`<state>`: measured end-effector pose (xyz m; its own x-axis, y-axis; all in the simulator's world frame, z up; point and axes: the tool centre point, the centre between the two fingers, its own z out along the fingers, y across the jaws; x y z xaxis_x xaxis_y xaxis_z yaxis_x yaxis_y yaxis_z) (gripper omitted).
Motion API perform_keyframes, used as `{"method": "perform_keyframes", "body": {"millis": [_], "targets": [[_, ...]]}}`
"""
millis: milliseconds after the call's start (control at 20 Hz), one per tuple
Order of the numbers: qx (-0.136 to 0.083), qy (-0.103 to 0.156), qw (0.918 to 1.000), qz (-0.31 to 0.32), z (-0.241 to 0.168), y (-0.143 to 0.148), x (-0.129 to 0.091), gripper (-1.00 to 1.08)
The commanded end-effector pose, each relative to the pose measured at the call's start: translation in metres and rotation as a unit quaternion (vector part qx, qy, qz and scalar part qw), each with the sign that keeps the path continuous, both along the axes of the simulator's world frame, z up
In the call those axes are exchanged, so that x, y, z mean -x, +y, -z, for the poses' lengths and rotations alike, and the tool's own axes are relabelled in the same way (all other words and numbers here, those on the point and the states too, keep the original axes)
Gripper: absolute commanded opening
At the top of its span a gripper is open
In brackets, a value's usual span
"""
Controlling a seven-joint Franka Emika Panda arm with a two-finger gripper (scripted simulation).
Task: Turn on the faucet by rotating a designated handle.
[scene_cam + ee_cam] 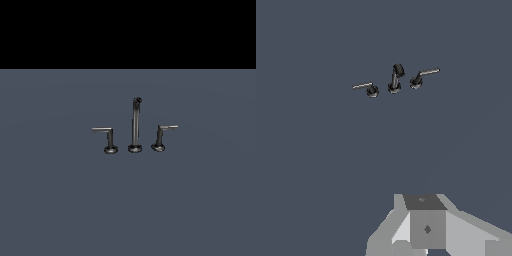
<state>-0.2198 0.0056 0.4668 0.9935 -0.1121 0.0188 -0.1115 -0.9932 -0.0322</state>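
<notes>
The handle (pixel 162 135), with its leaning stem and pale-topped arm, stands on the exterior view's right of the faucet (pixel 135 125), about mid-tabletop (pixel 60 200) and far from every edge. Nothing touches it, so the turning looks not yet begun. The hand (pixel 426 225) hangs well apart; whether it is open or closed I cannot tell.

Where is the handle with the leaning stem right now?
The handle stands on the exterior view's right of the tall spout post, apart from it, its arm pointing away from the post.
</notes>
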Motion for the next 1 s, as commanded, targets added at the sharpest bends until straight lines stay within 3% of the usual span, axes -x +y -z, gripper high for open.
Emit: {"method": "perform_keyframes", "body": {"millis": [0,450,950], "targets": [[0.0,0.001,0.9997,0.024,0.013,0.002,-0.012,-1.0],[0.0,0.004,0.9907,0.136,0.076,0.004,-0.068,-1.0],[0.0,0.008,0.9656,0.26,0.147,-0.01,-0.131,-1.0]]}}
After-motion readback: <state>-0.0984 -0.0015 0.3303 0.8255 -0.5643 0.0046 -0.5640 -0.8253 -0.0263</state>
